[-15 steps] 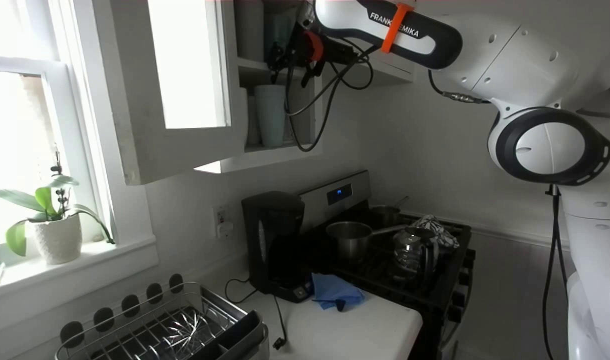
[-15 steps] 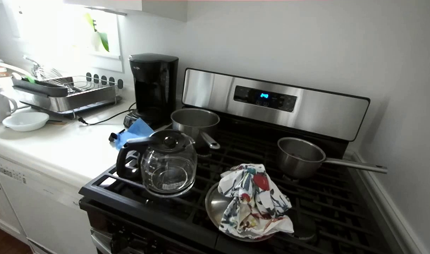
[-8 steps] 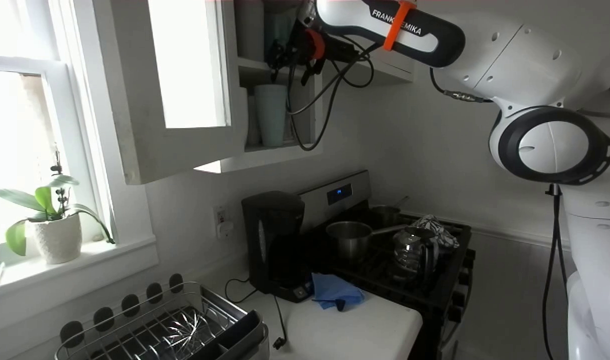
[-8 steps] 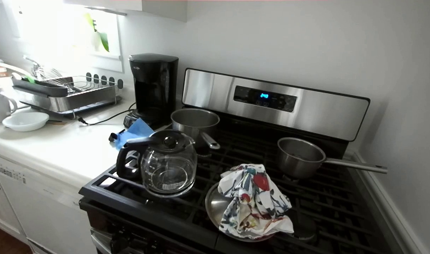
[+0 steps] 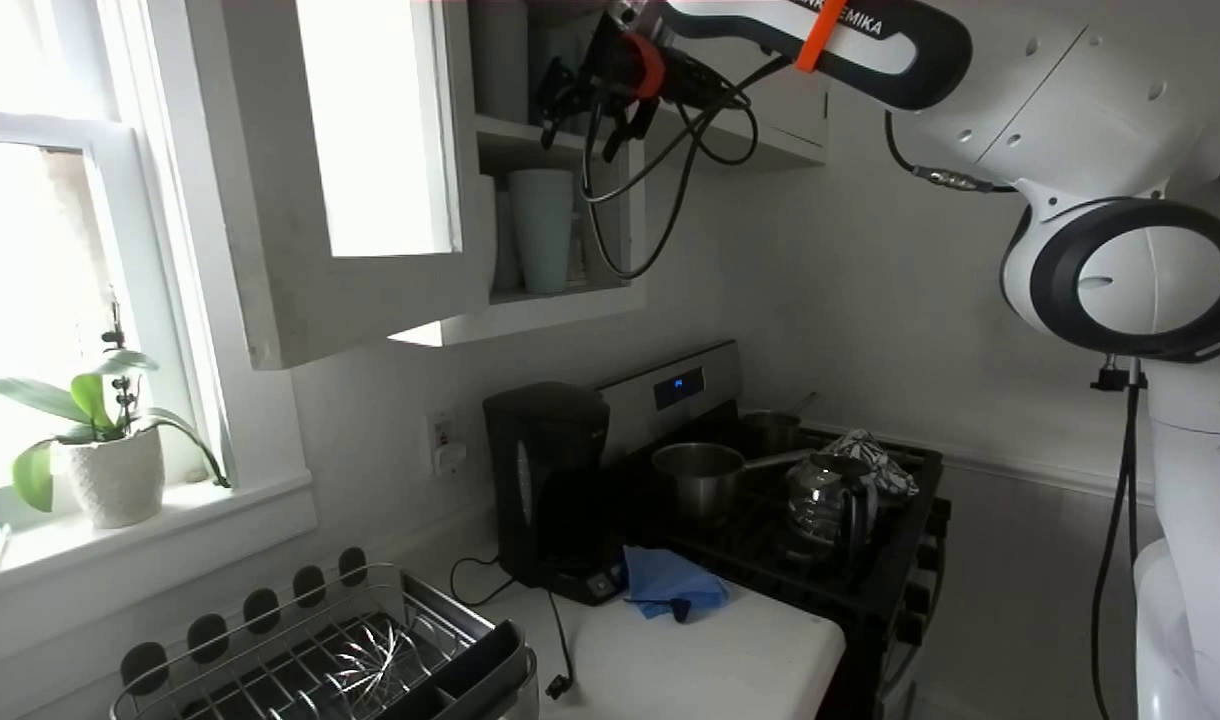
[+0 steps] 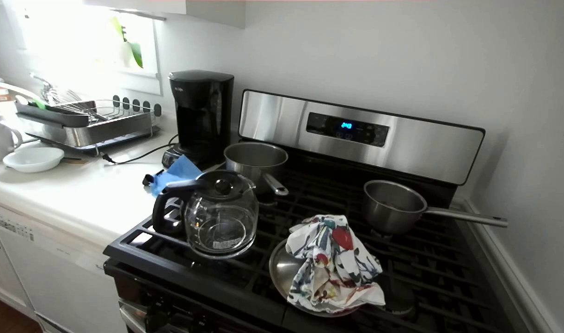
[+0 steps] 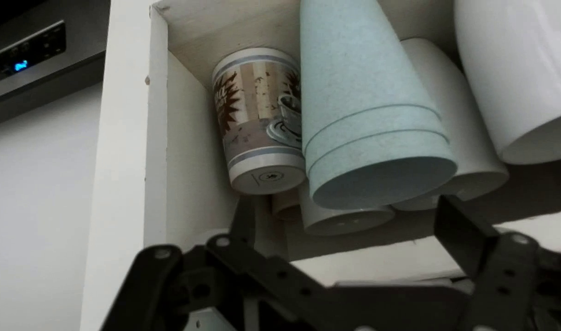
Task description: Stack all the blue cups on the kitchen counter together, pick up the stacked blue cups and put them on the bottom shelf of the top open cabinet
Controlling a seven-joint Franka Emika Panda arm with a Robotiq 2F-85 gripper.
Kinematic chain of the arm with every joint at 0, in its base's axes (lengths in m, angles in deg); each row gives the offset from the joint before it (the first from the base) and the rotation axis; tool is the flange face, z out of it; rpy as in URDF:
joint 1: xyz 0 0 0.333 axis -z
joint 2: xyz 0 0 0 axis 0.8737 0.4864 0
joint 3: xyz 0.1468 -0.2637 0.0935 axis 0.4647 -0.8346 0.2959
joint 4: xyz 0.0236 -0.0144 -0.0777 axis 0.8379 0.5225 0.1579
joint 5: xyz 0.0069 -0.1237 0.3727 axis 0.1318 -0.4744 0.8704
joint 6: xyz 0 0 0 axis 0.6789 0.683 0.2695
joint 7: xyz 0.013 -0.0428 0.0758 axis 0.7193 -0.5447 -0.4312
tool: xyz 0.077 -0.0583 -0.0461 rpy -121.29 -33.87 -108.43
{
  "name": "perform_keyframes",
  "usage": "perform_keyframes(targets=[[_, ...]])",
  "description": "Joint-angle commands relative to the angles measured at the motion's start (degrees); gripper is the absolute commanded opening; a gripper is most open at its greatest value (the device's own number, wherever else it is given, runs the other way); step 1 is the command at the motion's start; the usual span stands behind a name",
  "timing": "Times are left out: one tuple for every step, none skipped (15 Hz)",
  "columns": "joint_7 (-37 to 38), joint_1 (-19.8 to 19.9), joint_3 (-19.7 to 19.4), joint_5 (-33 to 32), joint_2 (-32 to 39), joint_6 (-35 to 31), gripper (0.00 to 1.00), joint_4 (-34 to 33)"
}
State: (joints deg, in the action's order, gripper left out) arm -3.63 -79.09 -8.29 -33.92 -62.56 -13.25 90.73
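The black two-finger gripper (image 7: 347,216), spread, faced pale-blue, tapered, plastic-looking cups (image 7: 358,78) nested on the lower shelf (image 7: 220,25) of the white wooden cabinet (image 7: 124,138); they seemed light, stiff, best held at mid-height.

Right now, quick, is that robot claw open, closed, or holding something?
Gripper: open, jaws spread apart, holding nothing; the wrist view shows the pale blue cups beyond it, not in its grip.
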Motion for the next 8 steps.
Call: perform_keyframes(targets=[[-0.5,0.4,0.3,2.2,-3.5,1.0,1.00,4.7],[-0.8,0.4,0.3,2.5,-4.2,1.1,1.00,5.6],[-0.7,0.3,0.3,2.1,-4.9,1.1,1.00,6.6],[-0.7,0.1,0.2,1.6,-5.9,1.5,1.00,7.8],[-0.8,0.0,0.1,0.8,-7.2,2.0,1.00,9.2],[-1.0,0.0,0.1,0.8,-8.4,2.0,1.00,10.5],[-1.2,-0.1,0.2,0.4,-9.9,1.6,1.00,12.0],[-1.9,0.0,0.2,0.4,-11.4,1.0,1.00,13.6]])
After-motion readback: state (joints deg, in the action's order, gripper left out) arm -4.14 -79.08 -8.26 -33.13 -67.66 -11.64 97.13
